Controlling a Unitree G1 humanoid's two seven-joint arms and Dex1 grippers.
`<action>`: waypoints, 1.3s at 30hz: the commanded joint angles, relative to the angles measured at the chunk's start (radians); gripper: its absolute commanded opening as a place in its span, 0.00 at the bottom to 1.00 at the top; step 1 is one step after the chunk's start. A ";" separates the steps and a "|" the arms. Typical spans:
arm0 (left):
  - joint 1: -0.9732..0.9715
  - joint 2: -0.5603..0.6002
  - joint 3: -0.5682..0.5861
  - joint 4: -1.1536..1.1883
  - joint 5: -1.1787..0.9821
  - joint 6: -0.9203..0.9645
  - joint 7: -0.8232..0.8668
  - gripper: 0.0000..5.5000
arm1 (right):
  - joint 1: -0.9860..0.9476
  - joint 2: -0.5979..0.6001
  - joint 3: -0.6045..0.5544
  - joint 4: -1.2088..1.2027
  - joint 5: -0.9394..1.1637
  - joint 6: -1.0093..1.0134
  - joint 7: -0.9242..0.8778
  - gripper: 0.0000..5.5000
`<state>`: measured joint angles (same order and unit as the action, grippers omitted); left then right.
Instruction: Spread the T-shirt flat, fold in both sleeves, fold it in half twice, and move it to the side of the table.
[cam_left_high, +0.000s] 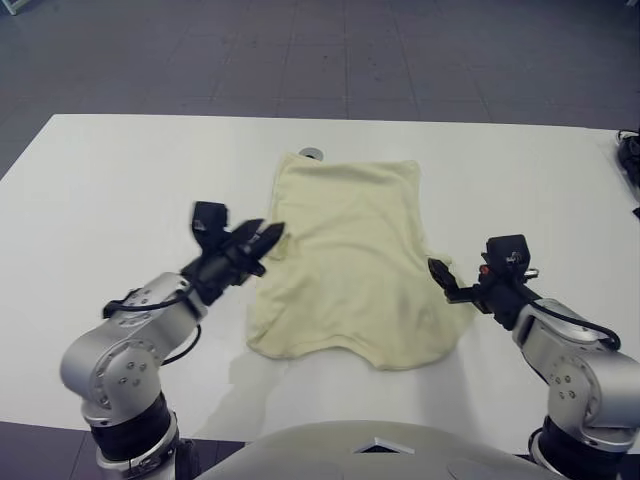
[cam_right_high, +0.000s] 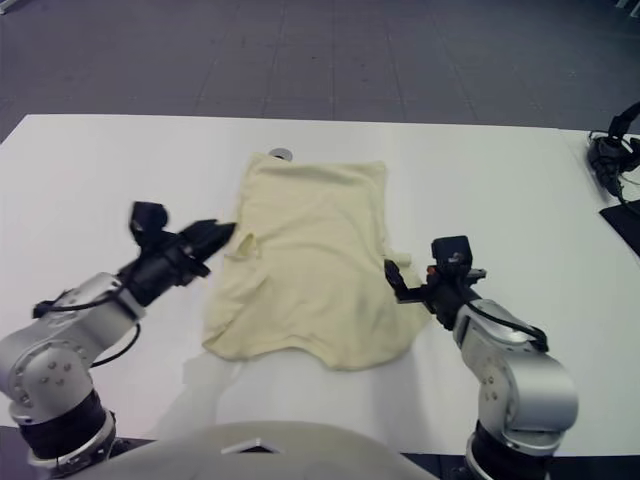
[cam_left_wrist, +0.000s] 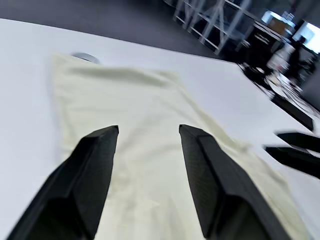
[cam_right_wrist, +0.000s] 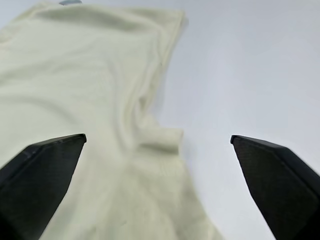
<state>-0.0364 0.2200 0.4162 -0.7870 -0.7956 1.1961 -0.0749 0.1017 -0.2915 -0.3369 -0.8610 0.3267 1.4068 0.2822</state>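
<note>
Pale-yellow T-shirt (cam_left_high: 350, 260) between left gripper (cam_left_high: 268, 248) and right gripper (cam_left_high: 440, 279), both open-jawed; grey disc (cam_left_high: 311, 153) at its far edge

A white counter (cam_left_high: 120, 180) with a smooth, matte top spans the near ground from 9 o'clock to 3 o'clock, evenly lit with soft shadows. Beyond its far edge, at 12 o'clock, lies a dark grey floor (cam_left_high: 320, 50) of large square tiles with faint seams. At about 2 o'clock, on the counter's edge, sits a tangle of black cables (cam_right_high: 612, 155), with a flat dark slab (cam_right_high: 627, 222) just beside it. The left wrist view catches pale metal rack frames (cam_left_wrist: 210, 20) standing on the floor, and dark cluttered equipment (cam_left_wrist: 280, 50) near them.
</note>
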 joint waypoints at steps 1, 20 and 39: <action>-0.015 -0.050 0.117 -0.027 -0.028 -0.013 0.122 0.54 | 0.053 -0.047 -0.061 -0.013 0.050 0.094 0.061 0.98; -0.017 -0.032 0.082 -0.020 -0.150 -0.003 0.244 0.98 | 0.093 0.062 -0.144 0.108 0.060 0.154 0.039 0.73; 0.003 0.013 0.041 0.004 -0.196 -0.046 0.283 0.98 | 0.059 0.110 -0.165 0.129 0.052 0.189 0.019 0.16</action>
<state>-0.0408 0.2174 0.4638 -0.7908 -0.9827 1.1555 0.2006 0.1401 -0.1921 -0.5167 -0.7630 0.3786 1.5580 0.3070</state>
